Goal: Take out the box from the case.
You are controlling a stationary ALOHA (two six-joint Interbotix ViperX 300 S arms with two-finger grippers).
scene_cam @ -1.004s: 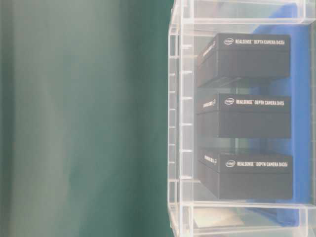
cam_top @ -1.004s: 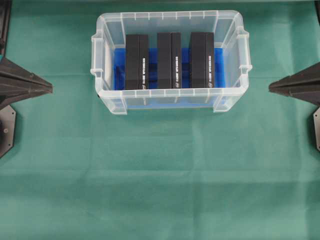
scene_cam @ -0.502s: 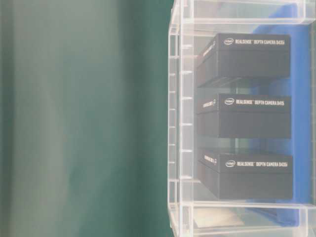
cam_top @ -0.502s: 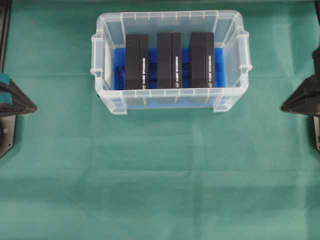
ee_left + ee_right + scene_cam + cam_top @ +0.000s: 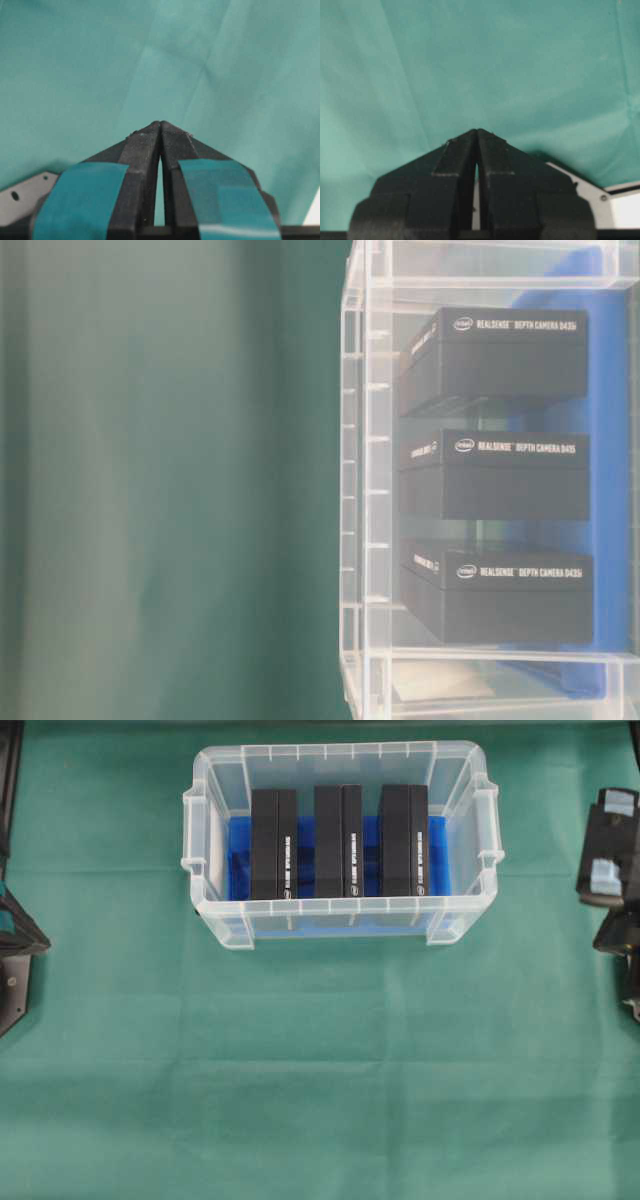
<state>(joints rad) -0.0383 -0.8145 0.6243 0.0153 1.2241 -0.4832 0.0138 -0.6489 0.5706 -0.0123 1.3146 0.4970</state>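
Plainly the reach has not begun: the left pincer and the right pincer are both pressed closed on nothing, each looking down only at green cloth on the bench. Well ahead of and between them stands the case, holding three black boxes upright on its blue lining. Next, I judge, one pincer must open and descend over a box; the table-level view shows the printed box labels more clearly, while only the overhead shows the arms parked wide.

Open top, tight gaps inside

The case has no lid, so the way in from above is open; three black boxes stand side by side with thin gaps between; the clear walls block the sides; the green cloth lies flat all around.
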